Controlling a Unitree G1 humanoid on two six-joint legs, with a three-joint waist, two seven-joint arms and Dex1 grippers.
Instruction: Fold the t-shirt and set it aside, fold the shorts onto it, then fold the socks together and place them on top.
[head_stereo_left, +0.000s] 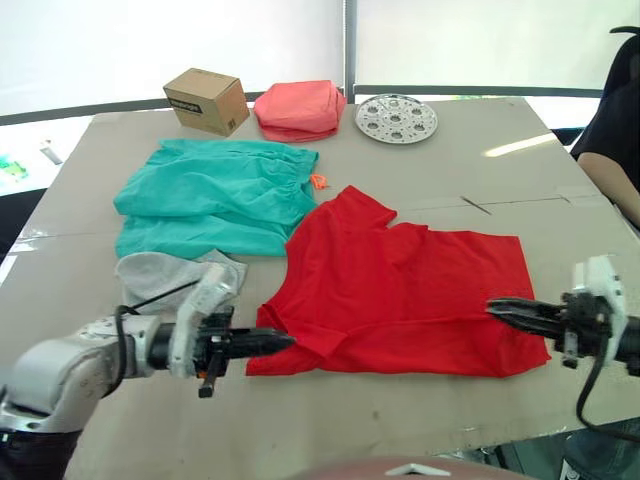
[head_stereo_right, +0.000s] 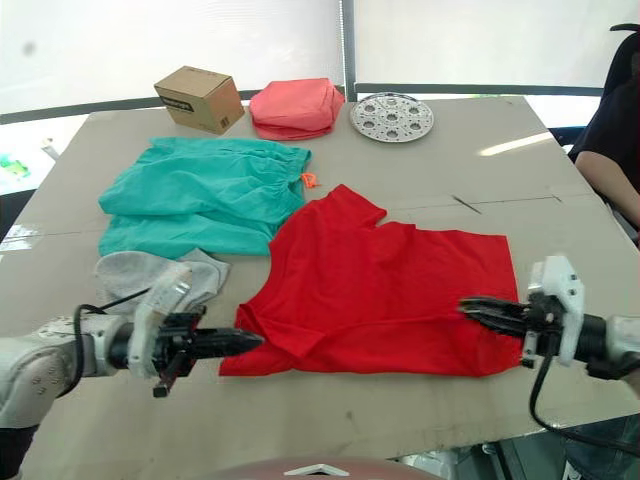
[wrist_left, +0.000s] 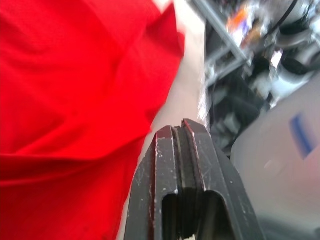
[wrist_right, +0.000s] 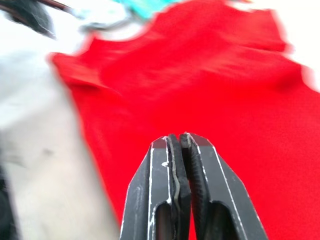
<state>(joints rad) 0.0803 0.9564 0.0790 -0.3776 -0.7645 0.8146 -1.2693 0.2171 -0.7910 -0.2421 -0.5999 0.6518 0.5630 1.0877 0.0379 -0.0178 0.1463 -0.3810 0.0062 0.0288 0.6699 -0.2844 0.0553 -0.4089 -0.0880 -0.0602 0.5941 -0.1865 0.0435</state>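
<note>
2 tools, left tool (head_stereo_left: 285, 341) and right tool (head_stereo_left: 495, 307), are pinched shut on nothing beside the t-shirt (head_stereo_left: 400, 290), flat on the counter (head_stereo_left: 500, 180). T-shirt's near side folded in; shorts (head_stereo_left: 210, 195) and socks (head_stereo_left: 175, 275) wait

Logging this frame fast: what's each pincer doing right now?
Left pincer: closed, empty, at the t-shirt's edge.
Right pincer: closed, empty, over the t-shirt.
</note>
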